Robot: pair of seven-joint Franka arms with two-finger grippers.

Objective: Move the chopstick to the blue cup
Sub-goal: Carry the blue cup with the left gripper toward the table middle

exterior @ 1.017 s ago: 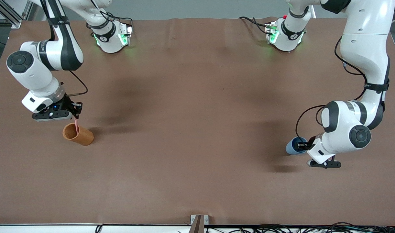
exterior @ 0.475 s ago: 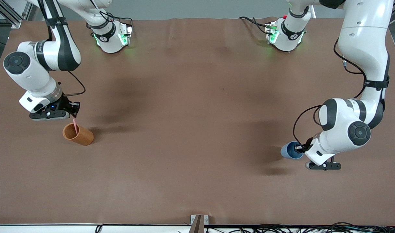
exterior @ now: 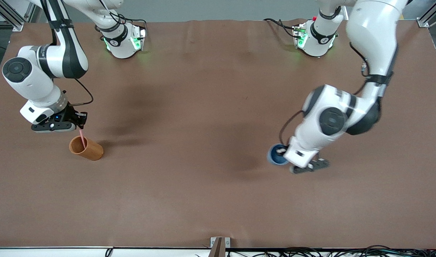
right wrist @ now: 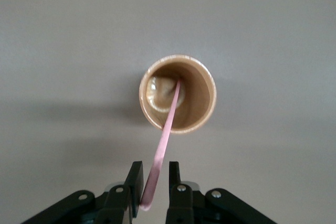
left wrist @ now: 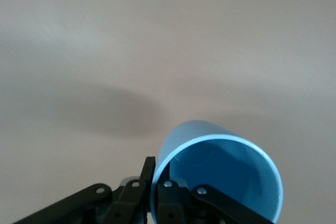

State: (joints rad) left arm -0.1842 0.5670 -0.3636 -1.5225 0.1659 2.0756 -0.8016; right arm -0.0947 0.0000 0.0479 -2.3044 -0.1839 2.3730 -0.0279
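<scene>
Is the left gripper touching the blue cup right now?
Touching. In the left wrist view the left gripper has its jaws shut on the blue cup, pinching the rim wall.

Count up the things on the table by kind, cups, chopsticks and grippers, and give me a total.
Cups: 2, the blue cup pinched at its rim by the left gripper, and the orange-brown cup.
Chopsticks: 1, the pink chopstick, its lower end in the orange-brown cup.
Grippers: 2, the left one and the right gripper, part open around the chopstick.
Total: 5.
</scene>
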